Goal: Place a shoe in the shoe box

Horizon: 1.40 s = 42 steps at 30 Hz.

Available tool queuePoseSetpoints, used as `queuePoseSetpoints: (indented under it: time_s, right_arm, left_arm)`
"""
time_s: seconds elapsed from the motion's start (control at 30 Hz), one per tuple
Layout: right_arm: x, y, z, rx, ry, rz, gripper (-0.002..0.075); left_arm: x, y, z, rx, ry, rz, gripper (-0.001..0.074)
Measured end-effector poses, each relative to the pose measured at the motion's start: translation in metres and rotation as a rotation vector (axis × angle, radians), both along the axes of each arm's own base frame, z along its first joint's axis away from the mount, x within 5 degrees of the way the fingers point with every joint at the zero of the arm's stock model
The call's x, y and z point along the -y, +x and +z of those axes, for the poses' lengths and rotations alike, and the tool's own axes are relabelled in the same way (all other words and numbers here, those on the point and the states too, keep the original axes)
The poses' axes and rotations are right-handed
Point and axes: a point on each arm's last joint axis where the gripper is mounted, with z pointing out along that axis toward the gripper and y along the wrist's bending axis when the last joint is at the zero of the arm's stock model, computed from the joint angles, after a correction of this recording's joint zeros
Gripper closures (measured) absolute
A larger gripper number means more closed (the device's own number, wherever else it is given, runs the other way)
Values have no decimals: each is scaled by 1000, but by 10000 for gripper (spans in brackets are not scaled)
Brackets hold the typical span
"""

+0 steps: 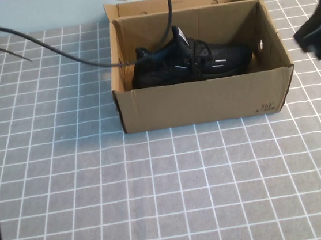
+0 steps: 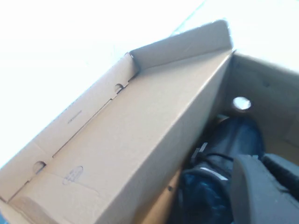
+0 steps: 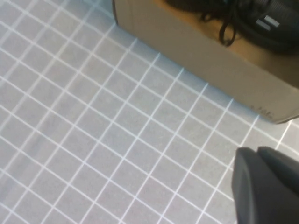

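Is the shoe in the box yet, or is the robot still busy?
Looks done: the shoe lies inside the shoe box. Neither hand holds anything: the left hand hangs above the box, the right hand sits off its right side. Nothing obvious is left.

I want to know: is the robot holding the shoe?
No. The shoe lies in the shoe box; left tool above it, right tool beside it.

Grey tabletop [image 1: 158,201] with white grid lines; pale blue wall [image 1: 50,16] behind; bright light.
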Motion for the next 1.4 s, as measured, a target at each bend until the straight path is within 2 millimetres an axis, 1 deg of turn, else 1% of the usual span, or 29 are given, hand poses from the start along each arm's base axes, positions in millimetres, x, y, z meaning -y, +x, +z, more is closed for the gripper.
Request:
queuePoseSetpoints:
  time_s: [0.1,0.2,0.33,0.43,0.53,0.57,0.67,0.77,0.83,0.87,0.97,1.03,1.07,1.13,1.17,1.23,1.3,1.4]
  right_arm:
    - [10,-16,12,40,37,-11,742]
    - [23,-37,26,89,89,-28,742]
    - [41,-66,42,158,148,-38,742]
    - [57,-90,51,207,197,-49,742]
    - [74,-117,49,245,226,-50,742]
    - [79,-126,44,250,232,-51,742]
    - [95,-151,27,261,240,-52,745]
    - [108,-172,5,256,256,-64,744]
    - [118,-187,-10,261,273,-72,744]
    - [121,-193,-19,259,279,-77,744]
    - [130,-207,-46,259,286,-81,744]
    - [135,-214,-62,297,314,-81,744]
    - [136,-216,-68,320,334,-80,744]
    - [138,-221,-81,390,399,-74,744]
    - [140,-224,-86,426,434,-71,744]
    - [140,-226,-97,506,512,-66,744]
    - [137,-221,-108,569,578,-66,744]
    - [128,-206,-123,623,640,-77,744]
  left_arm:
    - [-5,-22,28,-5,-1,-6,734]
    - [-10,-45,56,-9,-14,-10,735]
    - [-23,-79,92,-44,-18,61,736]
    - [-35,-105,112,-42,-1,129,736]
    - [-47,-132,123,-26,15,188,736]
    - [-51,-144,128,-9,12,204,736]
    - [-63,-176,129,23,5,251,736]
    - [-75,-213,121,58,-24,295,736]
    - [-85,-242,111,91,-57,328,736]
    - [-88,-251,102,98,-66,344,736]
    - [-102,-291,80,153,-109,386,736]
    - [-109,-313,58,172,-126,411,736]
    - [-112,-321,49,177,-133,420,736]
    - [-118,-339,26,192,-152,443,735]
    - [-120,-345,12,188,-154,453,735]
    - [-126,-360,-9,216,-184,479,736]
    - [-132,-373,-25,253,-234,511,736]
    - [-138,-384,-52,286,-314,561,736]
